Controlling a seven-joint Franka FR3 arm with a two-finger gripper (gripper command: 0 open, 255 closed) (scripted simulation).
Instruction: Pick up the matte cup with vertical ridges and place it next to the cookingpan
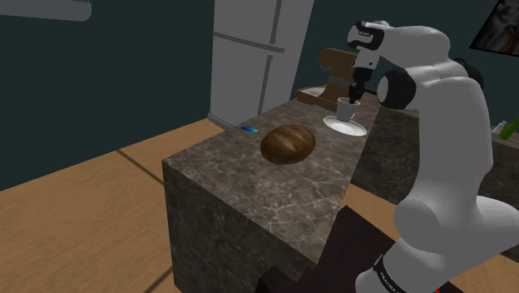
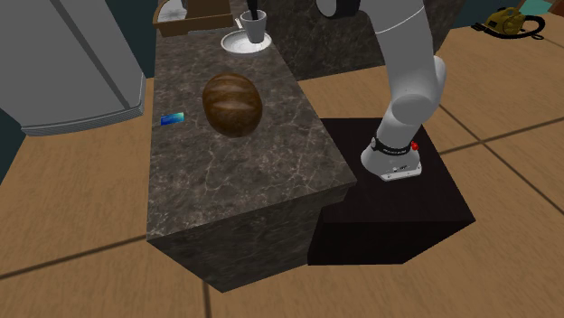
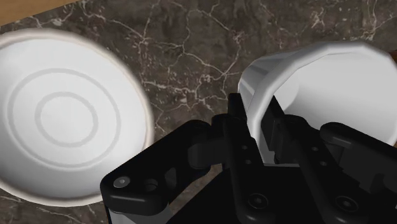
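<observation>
At the upper right of the shoulder view, the gripper (image 1: 354, 93) pinches the white cup (image 1: 345, 107) by its wall, one finger inside and one outside, a hold that keeps it upright. The cup is close beside a white round dish (image 1: 347, 127) on the dark stone counter (image 1: 249, 179), probably the pan.

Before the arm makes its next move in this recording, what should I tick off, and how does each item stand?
1. Grip: ok. The gripper clasps the white cup by its wall, one finger inside, one outside.
2. Cup upright: ok in the shoulder view.
3. Cup clear of the counter: cannot tell.
4. Pan identified: cannot tell; the white round dish beside the cup may be it.
5. Bare counter by the dish: ok; marble shows between dish and cup in the wrist view.
6. Obstacles: ok; the brown loaf and the small blue item lie apart from the dish.
</observation>
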